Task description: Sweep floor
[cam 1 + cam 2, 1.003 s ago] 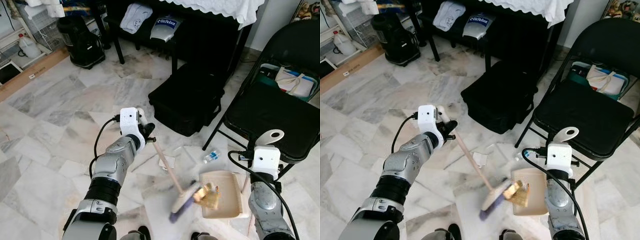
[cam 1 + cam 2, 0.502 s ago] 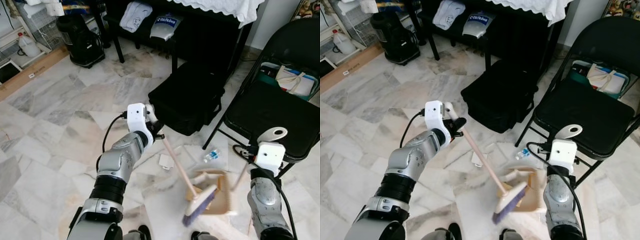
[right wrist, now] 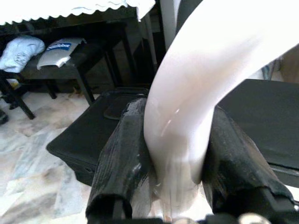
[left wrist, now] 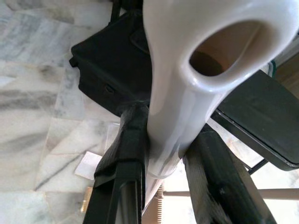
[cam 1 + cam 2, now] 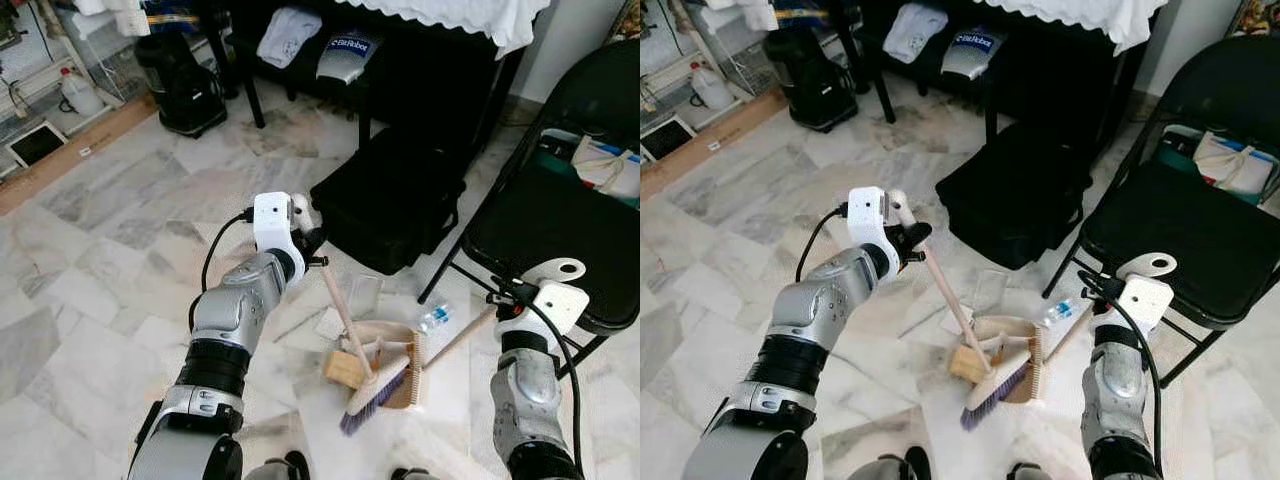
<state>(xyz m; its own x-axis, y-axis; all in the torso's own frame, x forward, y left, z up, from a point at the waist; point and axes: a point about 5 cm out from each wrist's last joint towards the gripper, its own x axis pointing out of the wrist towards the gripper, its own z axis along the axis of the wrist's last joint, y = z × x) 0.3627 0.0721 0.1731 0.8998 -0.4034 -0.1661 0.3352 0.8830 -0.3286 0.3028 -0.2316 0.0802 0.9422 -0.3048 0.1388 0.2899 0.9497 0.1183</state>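
Here, step in hand: a judgement; brushing floor litter into the dustpan, which lies on the marble floor in front of the robot, between the black case and its feet
Left end effector: fingers closed round the pale top of the brush handle, seen clamped between the black fingers in the left wrist view
Brush: slanting down and to the right; its purple bristles rest at the dustpan's mouth, touching or just over its edge
Right end effector: closed on the white grip of the dustpan's long handle; both fingers press its sides in the right wrist view
Litter: a tan block just beside the pan's left edge; a small plastic bottle and white paper nearby on the floor
Doing it well: keep the pan's lip flat on the floor; draw short strokes toward it; hold the pan steady so the block slides in, not past
Hard to tell: whether the block lies in the pan or beside it; what the pan already holds; the folding chair is cut by the frame edge
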